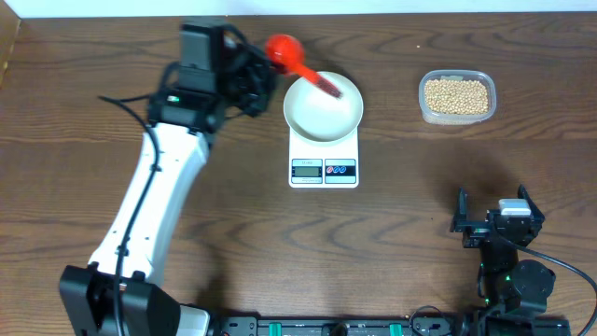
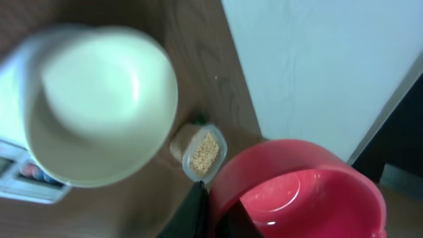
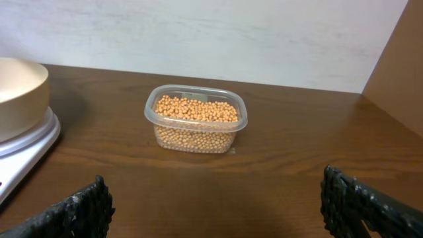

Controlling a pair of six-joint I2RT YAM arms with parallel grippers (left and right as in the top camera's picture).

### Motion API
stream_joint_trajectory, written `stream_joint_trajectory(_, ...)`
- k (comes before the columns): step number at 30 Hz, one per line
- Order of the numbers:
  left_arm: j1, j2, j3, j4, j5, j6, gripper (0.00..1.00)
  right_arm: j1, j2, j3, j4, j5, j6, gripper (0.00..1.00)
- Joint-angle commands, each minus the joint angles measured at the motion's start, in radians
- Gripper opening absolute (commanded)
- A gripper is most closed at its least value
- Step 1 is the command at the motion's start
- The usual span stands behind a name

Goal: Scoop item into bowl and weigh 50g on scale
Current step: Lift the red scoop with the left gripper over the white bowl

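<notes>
Clear plastic tub (image 3: pixel 195 127) at right on brown wooden table (image 1: pixel 392 243); red scoop (image 1: pixel 282 49) near back edge; white wall (image 3: pixel 198 33) behind

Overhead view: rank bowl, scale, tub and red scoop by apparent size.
1. Bowl and scale: about equally wide, scale partly hidden underneath, so unranked.
2. Tub.
3. Scoop: long but slim, smallest area.

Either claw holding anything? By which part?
Left claw holds the red scoop, apparently at its cup end; handle sticks out over the bowl. Right claw open, empty.
</notes>
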Motion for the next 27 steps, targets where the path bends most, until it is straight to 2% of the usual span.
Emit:
stream_joint_trajectory(1, -0.062, 0.002, 0.002, 0.000, -0.092, -0.213, 0.07, 0.004, -0.004, -0.006, 0.000, -0.002, 0.005, 0.99)
stream_joint_trajectory(3, -0.095, 0.002, 0.002, 0.000, -0.095, -0.281, 0.07, 0.004, -0.004, -0.006, 0.000, -0.002, 0.005, 0.99)
stream_joint_trajectory(5, -0.117, 0.002, 0.002, 0.000, -0.094, -0.296, 0.07, 0.004, -0.004, -0.006, 0.000, -0.002, 0.005, 0.99)
stream_joint_trajectory(9, -0.150, 0.002, 0.002, -0.006, -0.094, -0.295, 0.07, 0.004, -0.004, -0.006, 0.000, -0.002, 0.006, 0.99)
stream_joint_trajectory(13, -0.172, 0.002, 0.002, -0.075, -0.086, -0.290, 0.08, 0.004, -0.004, -0.006, 0.005, 0.013, -0.023, 0.99)
stream_joint_trajectory(16, -0.181, 0.002, 0.002, -0.118, -0.085, -0.246, 0.07, 0.004, -0.004, -0.006, 0.018, -0.047, -0.010, 0.99)
stream_joint_trajectory(20, -0.190, 0.002, 0.002, -0.129, -0.084, -0.227, 0.07, 0.004, -0.004, -0.006, 0.014, -0.182, 0.079, 0.99)
stream_joint_trajectory(23, -0.199, 0.002, 0.002, -0.129, -0.085, -0.223, 0.07, 0.004, -0.004, -0.006, 0.075, -0.241, 0.154, 0.99)
stream_joint_trajectory(25, -0.203, 0.002, 0.002, -0.129, -0.086, -0.222, 0.07, 0.004, -0.004, -0.006, 0.160, -0.288, 0.310, 0.99)
stream_joint_trajectory(26, -0.204, 0.002, 0.002, -0.129, -0.090, -0.210, 0.07, 0.004, -0.004, -0.006, 0.229, -0.315, 0.433, 0.99)
stream_joint_trajectory(27, -0.204, 0.002, 0.002, -0.129, -0.095, -0.205, 0.07, 0.004, -0.004, -0.006, 0.264, -0.325, 0.481, 0.99)
